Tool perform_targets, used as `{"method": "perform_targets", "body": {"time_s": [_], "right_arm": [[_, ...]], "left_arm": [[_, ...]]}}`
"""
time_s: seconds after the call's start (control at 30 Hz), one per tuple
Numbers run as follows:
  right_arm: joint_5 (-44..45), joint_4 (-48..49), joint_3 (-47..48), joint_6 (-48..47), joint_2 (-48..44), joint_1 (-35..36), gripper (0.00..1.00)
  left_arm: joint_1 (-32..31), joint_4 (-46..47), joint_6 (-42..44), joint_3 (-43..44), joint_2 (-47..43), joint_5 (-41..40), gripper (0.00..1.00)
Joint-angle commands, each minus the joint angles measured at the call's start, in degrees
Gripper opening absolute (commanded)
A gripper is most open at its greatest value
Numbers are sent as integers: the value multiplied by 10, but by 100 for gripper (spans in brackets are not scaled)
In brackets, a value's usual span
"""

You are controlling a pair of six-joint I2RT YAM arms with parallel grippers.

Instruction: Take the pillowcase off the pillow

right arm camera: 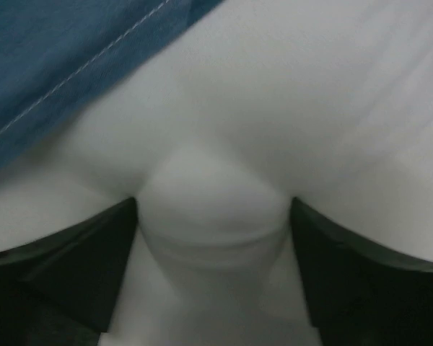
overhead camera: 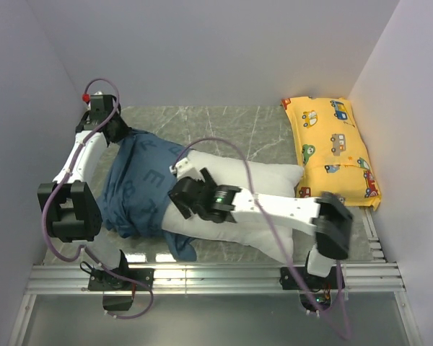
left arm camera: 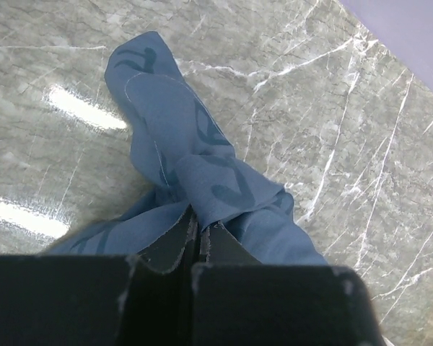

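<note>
While pillowcase (overhead camera: 141, 184) bunches left, pillow (overhead camera: 270, 179) lies crosswise

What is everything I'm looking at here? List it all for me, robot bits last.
Soft blue pillowcase printed with darker letters: one, blue, left of the middle, covering the white pillow's left end.
Plump plain white pillow: one, white, mid-table, under the right arm.
Yellow pillow printed with cartoon cars: one, yellow, far right, beside the wall.
Grey marble-look table: one, grey with white veins, under everything.
Ribbed metal strip: one, silver, near edge, holding both arm bases.
Left gripper: one, black, shut on the pillowcase.
Right gripper: one, black, open, pressed into the white pillow.
</note>
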Motion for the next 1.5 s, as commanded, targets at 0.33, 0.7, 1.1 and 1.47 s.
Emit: {"method": "perform_targets", "body": {"time_s": [0.33,0.7,1.1,1.47], "right_arm": [[-43,-63,-207,141,-204,-183,0],[-144,-38,-274,134,-319,-291,0],[-242,5,-131,116,-192,-288,0],[-266,-7,27,114,-76,-317,0]], "left_arm": [[141,34,-64,54,-23,67,0],[192,33,-77,114,19,141,0],[-11,-22,28,69,-117,52,80],[-164,-53,6,-235,-400,-10,79]]}}
